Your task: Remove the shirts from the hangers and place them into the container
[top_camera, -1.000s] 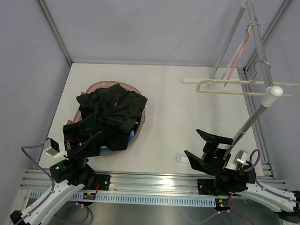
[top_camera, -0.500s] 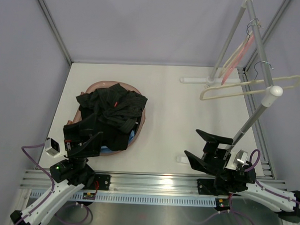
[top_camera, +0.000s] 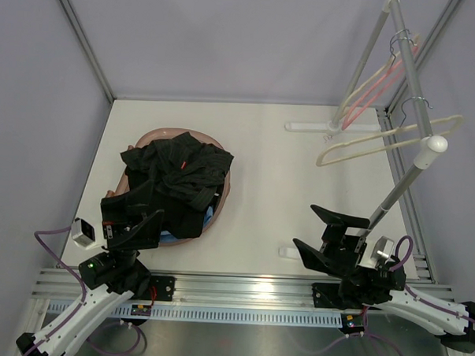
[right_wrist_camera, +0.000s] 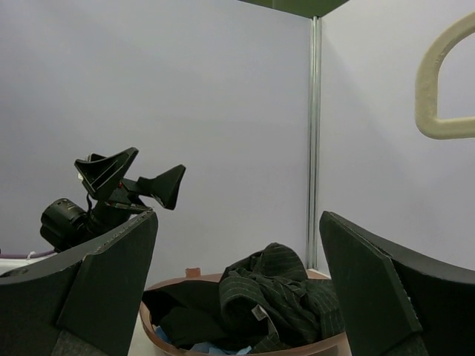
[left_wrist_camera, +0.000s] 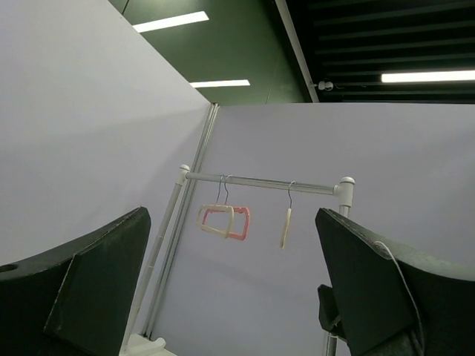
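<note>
Left gripper (top_camera: 133, 219) jaws apart, above near rim of translucent pinkish-brown oval tub (top_camera: 157, 133) by left wall; right gripper (top_camera: 326, 234) jaws apart, near grey rack (top_camera: 401, 183) at right edge | dark shirt heap (top_camera: 175, 171) in tub | cream plastic hanger (top_camera: 320, 159) lengthwise left-right | left wrist: pink hanger (left_wrist_camera: 230, 211) hangs hook-up on rack | right wrist: pinstriped shirt (right_wrist_camera: 278, 285) tops heap

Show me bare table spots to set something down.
Free: the table middle, between the container and the rack pole; also the far strip behind the container. Crowded: the shirts heap by the left gripper, and the right edge under the hangers.
</note>
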Controlling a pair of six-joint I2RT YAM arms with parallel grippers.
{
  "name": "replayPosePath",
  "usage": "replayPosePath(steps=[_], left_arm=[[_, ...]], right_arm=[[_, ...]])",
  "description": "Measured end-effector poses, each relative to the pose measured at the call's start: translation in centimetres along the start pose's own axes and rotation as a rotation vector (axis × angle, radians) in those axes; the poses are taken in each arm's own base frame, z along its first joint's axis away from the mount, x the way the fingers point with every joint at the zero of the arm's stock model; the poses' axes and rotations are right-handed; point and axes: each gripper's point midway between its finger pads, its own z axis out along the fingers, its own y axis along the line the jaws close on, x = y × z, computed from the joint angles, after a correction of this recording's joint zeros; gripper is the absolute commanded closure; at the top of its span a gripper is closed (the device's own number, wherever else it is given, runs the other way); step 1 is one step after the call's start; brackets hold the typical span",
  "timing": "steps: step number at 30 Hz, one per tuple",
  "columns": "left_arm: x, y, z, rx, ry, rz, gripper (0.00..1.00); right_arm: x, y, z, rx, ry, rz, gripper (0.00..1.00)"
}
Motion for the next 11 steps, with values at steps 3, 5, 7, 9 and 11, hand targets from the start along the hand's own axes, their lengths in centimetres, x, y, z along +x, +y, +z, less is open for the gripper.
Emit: replayPosePath(steps=[3, 5, 7, 9, 11], left_arm=[[0.1, 0.05, -0.02, -0.002, 0.004, 0.0, 0.01], [0.23, 0.13, -0.04, -0.005, 0.009, 0.0, 0.01], [0.36, 0.2, -0.06, -0.008, 0.014, 0.0, 0.01], [0.42, 0.24, -0.08, -0.01, 0.017, 0.0, 0.01], [0.47, 0.27, -0.08, -0.011, 0.019, 0.0, 0.01]], right_arm=[[-0.13, -0.07, 0.02, 0.006, -0.005, 0.008, 0.0], [-0.22, -0.13, 0.03, 0.01, -0.009, 0.012, 0.01], [-0.26, -0.26, 0.04, 0.019, -0.01, 0.019, 0.01], [-0.28, -0.55, 0.03, 0.037, -0.011, 0.028, 0.01], [-0.21, -0.72, 0.01, 0.048, -0.008, 0.034, 0.01]])
